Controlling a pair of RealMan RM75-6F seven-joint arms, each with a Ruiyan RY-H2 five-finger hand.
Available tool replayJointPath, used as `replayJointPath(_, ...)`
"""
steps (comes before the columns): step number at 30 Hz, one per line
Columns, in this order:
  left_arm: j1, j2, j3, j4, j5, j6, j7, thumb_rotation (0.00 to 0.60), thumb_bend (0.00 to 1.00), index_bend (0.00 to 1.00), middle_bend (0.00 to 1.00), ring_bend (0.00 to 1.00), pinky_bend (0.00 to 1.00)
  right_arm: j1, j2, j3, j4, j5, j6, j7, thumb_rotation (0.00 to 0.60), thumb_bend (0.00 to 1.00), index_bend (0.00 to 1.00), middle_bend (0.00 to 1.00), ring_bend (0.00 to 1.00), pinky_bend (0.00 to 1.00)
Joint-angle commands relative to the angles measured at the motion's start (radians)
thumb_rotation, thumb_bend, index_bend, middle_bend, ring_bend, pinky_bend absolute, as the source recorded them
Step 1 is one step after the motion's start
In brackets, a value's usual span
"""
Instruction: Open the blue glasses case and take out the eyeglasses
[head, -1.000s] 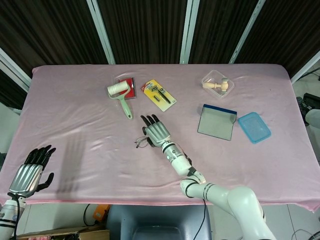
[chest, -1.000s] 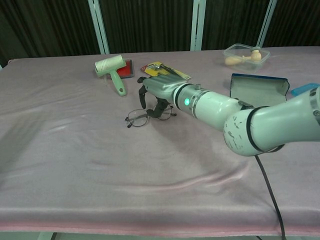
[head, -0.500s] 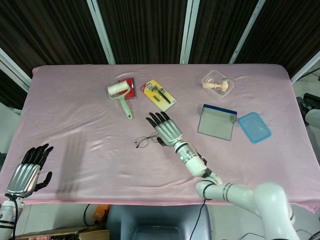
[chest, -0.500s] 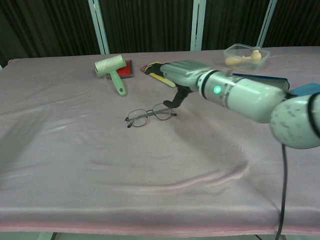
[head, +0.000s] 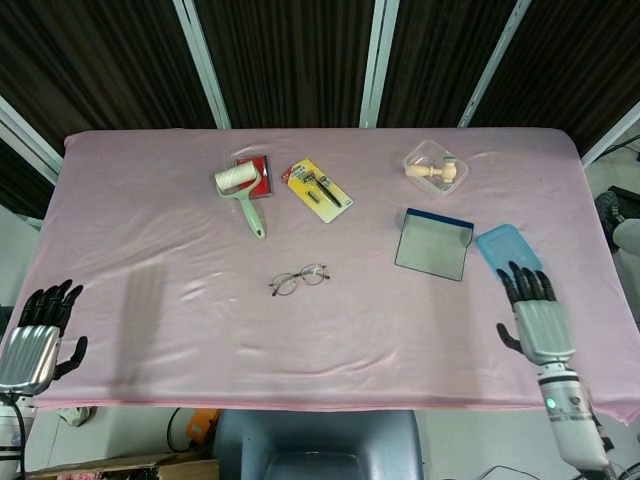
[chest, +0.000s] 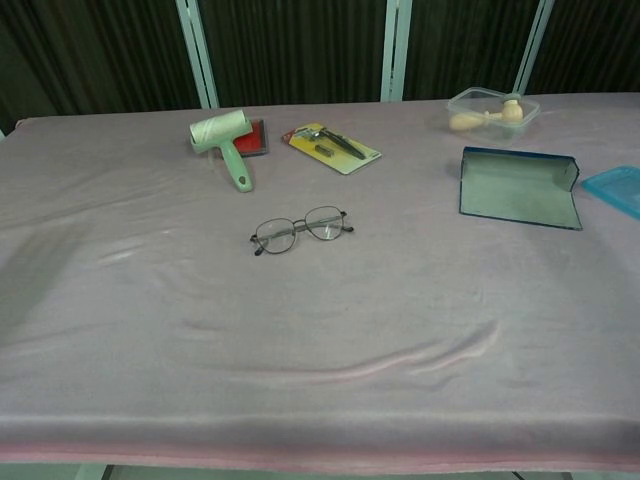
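Eyeglasses (head: 298, 279): laid out on the pink tabletop (head: 150, 230) near its middle, slightly toward the front edge, lenses and temples resting on the cloth; touched by neither hand.
Blue glasses case (head: 434, 245): seen open on the right half of the tabletop, lid raised along its far side, the grey-green lining exposed; well apart from the eyeglasses.
Left hand (head: 30, 335): shown only in the head view, over the front left corner of the tabletop, inside its edge; the fingers are spread apart and nothing is held.
Right hand (head: 535, 313): shown only in the head view, at the front right corner, near the front edge; the fingers are extended and separated, with nothing grasped.
Blue lid (head: 508, 254): laid flat just beside the case, toward the right edge.
Clear container (head: 435, 166): placed near the back edge on the right side, with a wooden piece inside.
Lint roller (head: 241, 192): found toward the back left of the middle, handle pointed to the front edge, beside a red item (head: 256, 168).
Yellow card package (head: 317, 189): laid just right of the roller, with dark tools fixed on it.
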Motion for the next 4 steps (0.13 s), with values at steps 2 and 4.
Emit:
replayJointPath(2,-0.002,0.005,0.002,-0.011,-0.011,-0.015,0.015,0.6,0.42,0.0,0.0,0.0,0.02,-0.086,0.035,-0.036,0.067,-0.088,0.074,0.106,0.6,0.45,0.0,0.0,0.0,0.0)
replayJointPath(4,-0.004,0.006,0.008,-0.017,-0.003,-0.022,0.021,0.6,0.42,0.0,0.0,0.0,0.02,-0.097,0.037,-0.031,0.066,-0.105,0.086,0.108,0.6,0.45,0.0,0.0,0.0,0.0)
